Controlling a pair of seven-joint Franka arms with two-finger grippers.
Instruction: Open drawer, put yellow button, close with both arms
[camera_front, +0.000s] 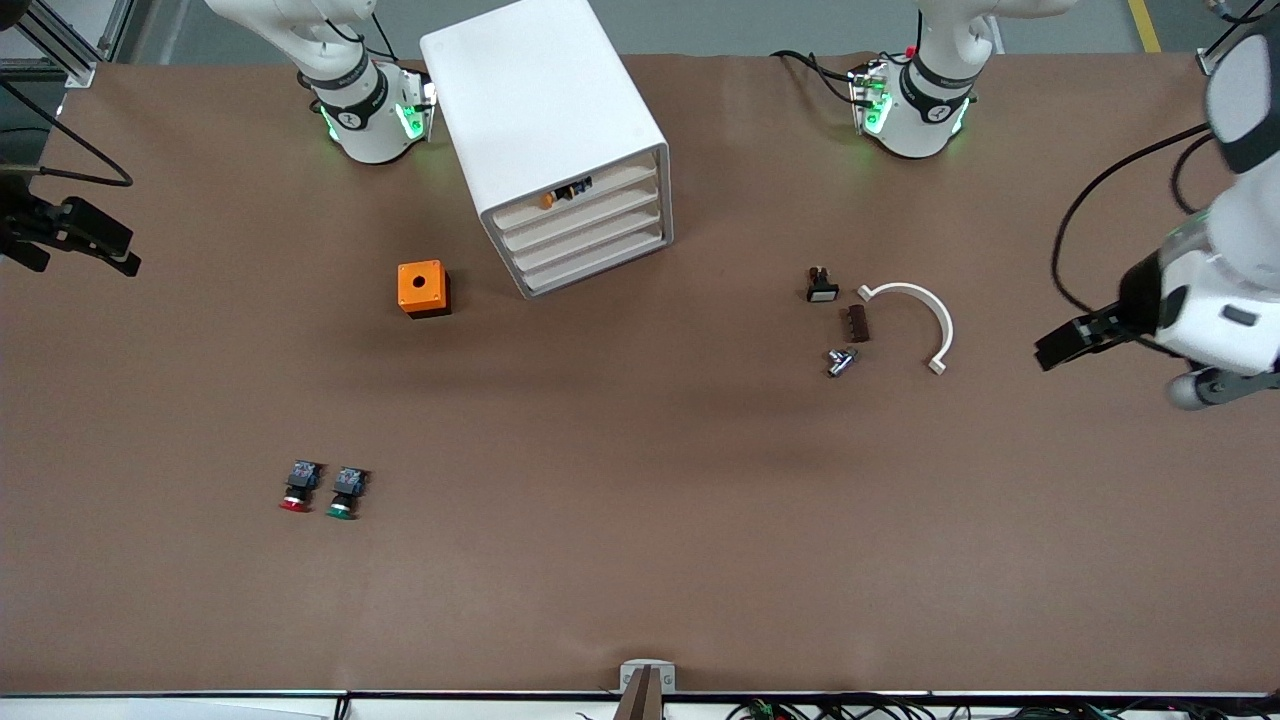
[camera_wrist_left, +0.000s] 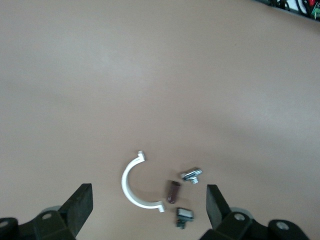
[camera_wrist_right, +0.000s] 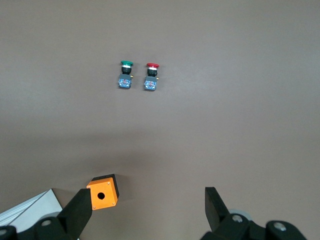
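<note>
A big brown table (camera_front: 640, 520) fills the view. A grey floor (camera_front: 760, 25) shows above its top edge, with a yellow line (camera_front: 1144, 25) painted near one corner.

No legible text, labels, brand names, numbers or signs appear on any surface shown; markings on the arm bases cannot be read.

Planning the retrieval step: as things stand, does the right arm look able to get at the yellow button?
Probably not directly: the yellow button lies inside the drawer, which looks pushed in, under the cabinet roof. The open right gripper hangs over bare table.
</note>
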